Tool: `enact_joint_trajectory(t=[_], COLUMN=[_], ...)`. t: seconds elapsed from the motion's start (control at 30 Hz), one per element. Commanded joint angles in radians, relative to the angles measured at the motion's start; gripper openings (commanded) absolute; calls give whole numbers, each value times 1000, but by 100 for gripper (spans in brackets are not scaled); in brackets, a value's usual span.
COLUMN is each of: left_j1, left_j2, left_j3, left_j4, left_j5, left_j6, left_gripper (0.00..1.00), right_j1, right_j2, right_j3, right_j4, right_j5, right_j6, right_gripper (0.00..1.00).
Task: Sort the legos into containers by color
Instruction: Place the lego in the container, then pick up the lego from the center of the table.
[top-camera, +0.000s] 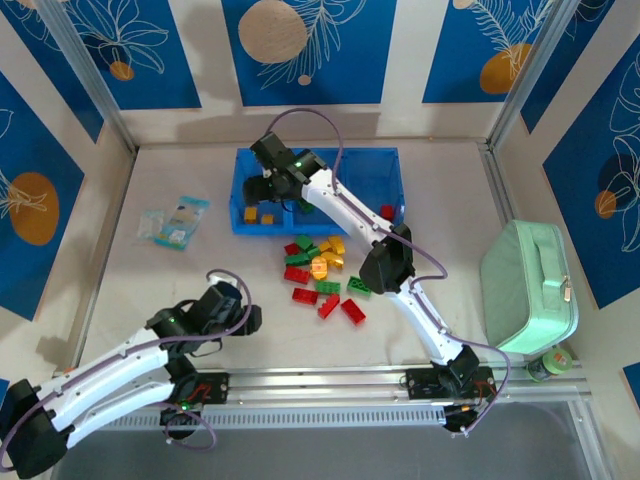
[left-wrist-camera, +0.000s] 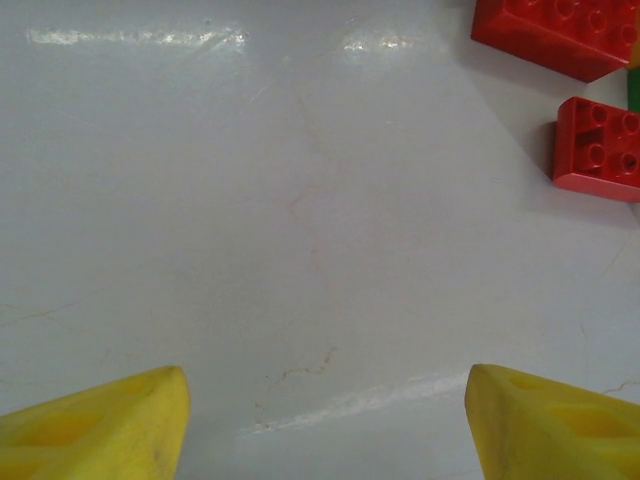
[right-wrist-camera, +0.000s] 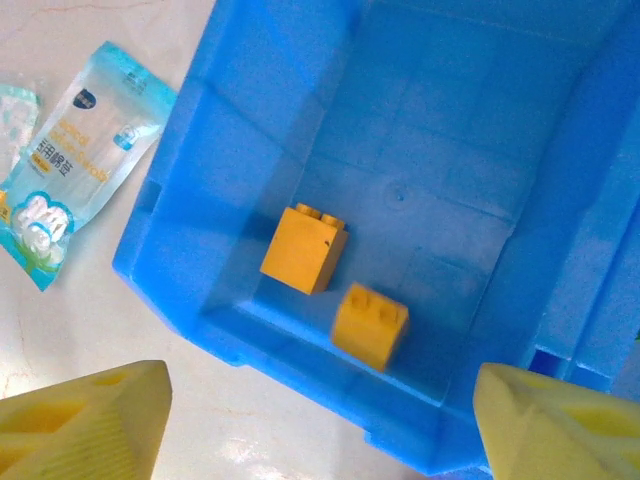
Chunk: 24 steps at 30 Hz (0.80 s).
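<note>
A loose pile of red, green and yellow-orange legos (top-camera: 322, 275) lies on the table in front of the blue tray (top-camera: 378, 165). My right gripper (top-camera: 256, 192) hangs open above the tray's left container (right-wrist-camera: 420, 170). Two yellow-orange bricks lie in that container, one sharp (right-wrist-camera: 304, 249) and one blurred (right-wrist-camera: 369, 325), below and between my open right fingers (right-wrist-camera: 318, 400). A red brick (top-camera: 387, 212) sits in the right container. My left gripper (top-camera: 245, 315) stays low and open over bare table (left-wrist-camera: 325, 400), left of the pile. Two red bricks (left-wrist-camera: 560, 35) (left-wrist-camera: 598, 148) lie ahead of it to the right.
A pale blue printed packet (top-camera: 175, 222) (right-wrist-camera: 85, 150) lies left of the tray. A mint-green zippered case (top-camera: 530, 285) stands at the right edge with a green roll (top-camera: 552, 362) in front of it. Metal frame posts rise at the back corners.
</note>
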Motion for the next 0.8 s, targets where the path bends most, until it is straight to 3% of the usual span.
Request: enact_joint_trajectory(t=[0.0, 0.17, 0.47, 0.77], left_j1=[-21, -49, -70, -71], left_j2=[28, 132, 466, 835], left_j3=[44, 109, 290, 597], left_j4=[17, 72, 229, 233], left_j5=[-29, -33, 14, 39], left_j6=[-9, 25, 96, 157], left_gripper=[73, 73, 73, 72], right_j1=[9, 15, -23, -143], right_j2=[-45, -248, -774, -1171], right_j3=[34, -136, -884, -1490], right_j4=[-10, -11, 219, 322], right_j5=[42, 120, 176, 169], right_j6=[0, 2, 23, 161], right_gripper=[81, 81, 81, 80])
